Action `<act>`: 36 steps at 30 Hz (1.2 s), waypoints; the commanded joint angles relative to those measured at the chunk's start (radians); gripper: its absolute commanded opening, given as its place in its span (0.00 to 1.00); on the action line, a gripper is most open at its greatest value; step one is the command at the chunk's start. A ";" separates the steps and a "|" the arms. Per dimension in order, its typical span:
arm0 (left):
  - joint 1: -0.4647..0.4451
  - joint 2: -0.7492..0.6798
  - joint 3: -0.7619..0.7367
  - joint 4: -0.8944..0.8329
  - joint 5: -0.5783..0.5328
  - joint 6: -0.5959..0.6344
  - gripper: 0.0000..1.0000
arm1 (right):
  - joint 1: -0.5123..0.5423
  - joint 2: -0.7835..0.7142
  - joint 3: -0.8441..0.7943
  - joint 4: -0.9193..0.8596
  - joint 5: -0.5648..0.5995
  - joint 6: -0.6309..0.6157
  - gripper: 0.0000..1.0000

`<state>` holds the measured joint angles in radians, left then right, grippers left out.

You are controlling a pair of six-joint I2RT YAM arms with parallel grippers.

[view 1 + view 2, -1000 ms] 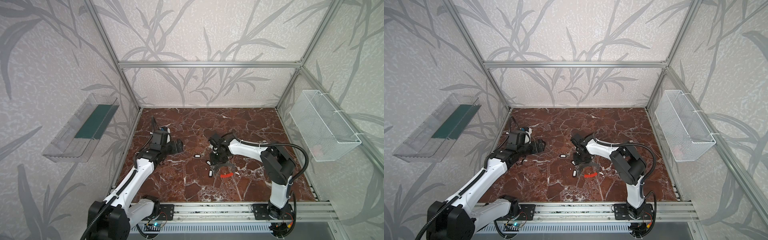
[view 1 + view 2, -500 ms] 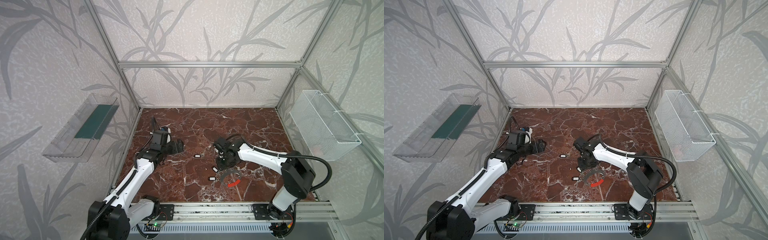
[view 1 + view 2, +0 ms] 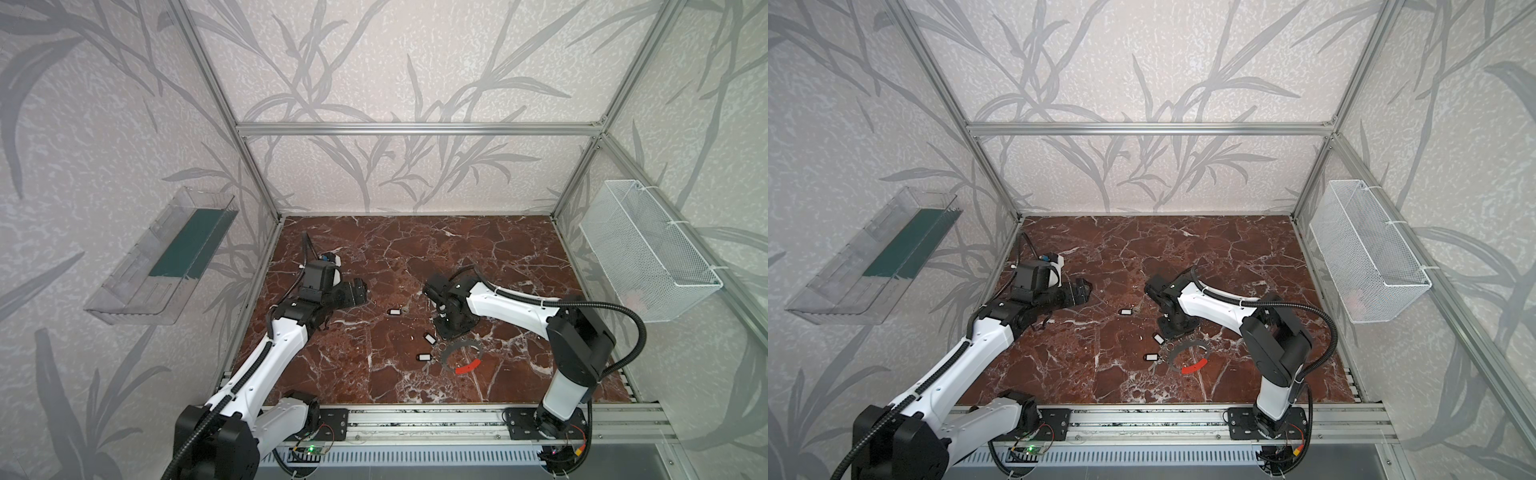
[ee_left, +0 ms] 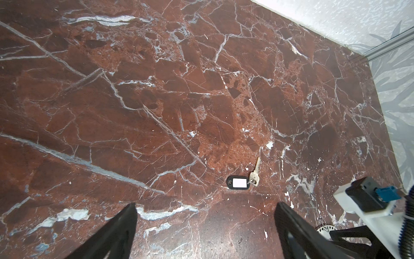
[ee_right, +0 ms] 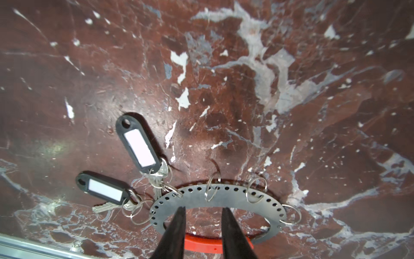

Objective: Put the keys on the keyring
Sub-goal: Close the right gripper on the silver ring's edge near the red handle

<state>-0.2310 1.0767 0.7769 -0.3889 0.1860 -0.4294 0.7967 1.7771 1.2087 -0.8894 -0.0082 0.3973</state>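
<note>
Keys (image 5: 103, 206) bearing black tags with plain white labels lie by keyring (image 5: 233, 197).

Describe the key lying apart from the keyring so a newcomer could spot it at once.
On the red marble floor, find the grey keyring with its red arc. The key lies farther back, toward the left arm. Unlike the other two keys beside the ring, it lies alone.

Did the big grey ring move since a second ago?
Yes. The keyring now lies nearer the front rail than before, and slightly further right in both top views.
</note>
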 commanded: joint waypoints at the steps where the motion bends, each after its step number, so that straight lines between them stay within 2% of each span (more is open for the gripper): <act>1: -0.005 -0.017 0.008 0.001 -0.003 -0.001 0.96 | -0.017 0.029 -0.006 -0.025 0.001 -0.014 0.27; 12: -0.005 -0.015 0.009 0.002 -0.011 0.003 0.96 | -0.024 0.067 -0.008 -0.008 0.001 -0.023 0.18; 21: -0.005 -0.012 0.010 0.001 -0.014 0.003 0.96 | -0.027 0.070 -0.014 -0.012 -0.006 -0.015 0.22; 26: -0.005 -0.011 0.009 0.002 -0.014 0.003 0.96 | -0.026 0.065 -0.020 -0.008 0.000 -0.009 0.17; 31: -0.005 -0.012 0.010 0.002 -0.014 0.003 0.96 | -0.027 0.063 -0.020 -0.007 0.003 -0.006 0.08; 36: -0.006 -0.017 0.009 -0.001 -0.016 0.004 0.96 | -0.027 0.011 -0.012 -0.011 0.018 -0.006 0.03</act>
<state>-0.2314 1.0767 0.7769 -0.3893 0.1837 -0.4290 0.7727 1.8275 1.1946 -0.8875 -0.0021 0.3916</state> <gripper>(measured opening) 0.960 0.047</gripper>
